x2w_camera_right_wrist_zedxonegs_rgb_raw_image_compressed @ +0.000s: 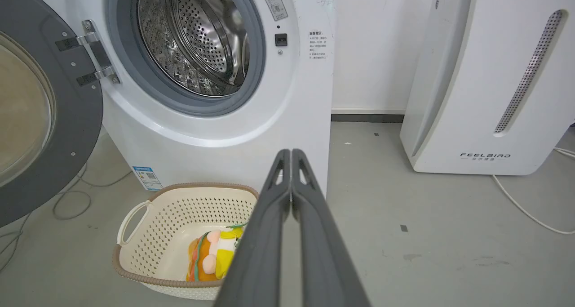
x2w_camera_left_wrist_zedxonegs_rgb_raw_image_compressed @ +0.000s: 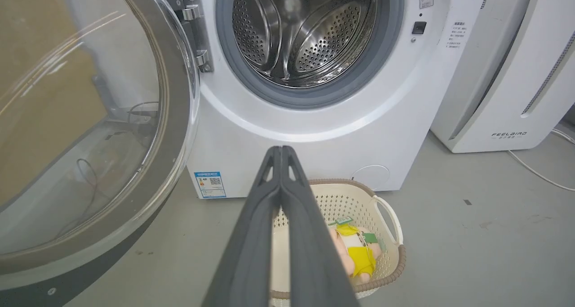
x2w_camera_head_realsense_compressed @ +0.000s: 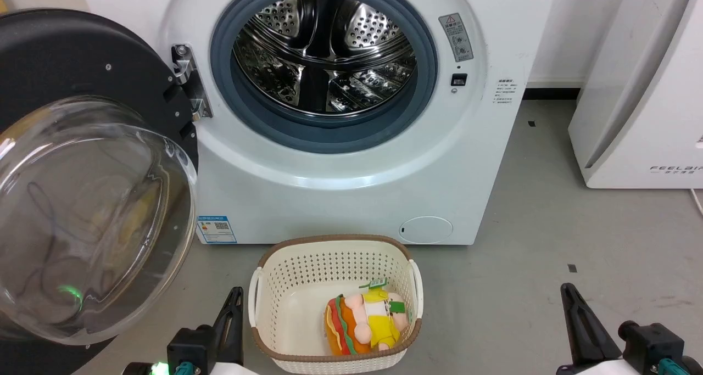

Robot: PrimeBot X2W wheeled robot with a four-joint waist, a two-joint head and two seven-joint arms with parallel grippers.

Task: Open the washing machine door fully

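The washing machine [x2w_camera_head_realsense_compressed: 351, 199] is a white front loader whose steel drum [x2w_camera_head_realsense_compressed: 324, 51] lies exposed inside a grey rubber ring. The washing machine door [x2w_camera_head_realsense_compressed: 82, 210] hangs swung wide to the left on its metal hinge [x2w_camera_head_realsense_compressed: 189, 81], clear glass bowl bulging toward me. The washing machine door [x2w_camera_left_wrist_zedxonegs_rgb_raw_image_compressed: 85, 131] stands at the left of the left wrist view, and the washing machine door [x2w_camera_right_wrist_zedxonegs_rgb_raw_image_compressed: 40, 118] at the left of the right wrist view. My left gripper [x2w_camera_head_realsense_compressed: 236, 295] is shut and empty at the lower left, right of the door. Low at the right, my right gripper [x2w_camera_head_realsense_compressed: 568, 290] is shut and empty too.
A cream perforated basket [x2w_camera_head_realsense_compressed: 263, 287] holding a colourful plush toy [x2w_camera_head_realsense_compressed: 365, 323] sits on the grey floor before the machine, between my grippers. A white slanted appliance [x2w_camera_head_realsense_compressed: 642, 89] stands at the right, its cable [x2w_camera_right_wrist_zedxonegs_rgb_raw_image_compressed: 530, 208] trailing on the floor.
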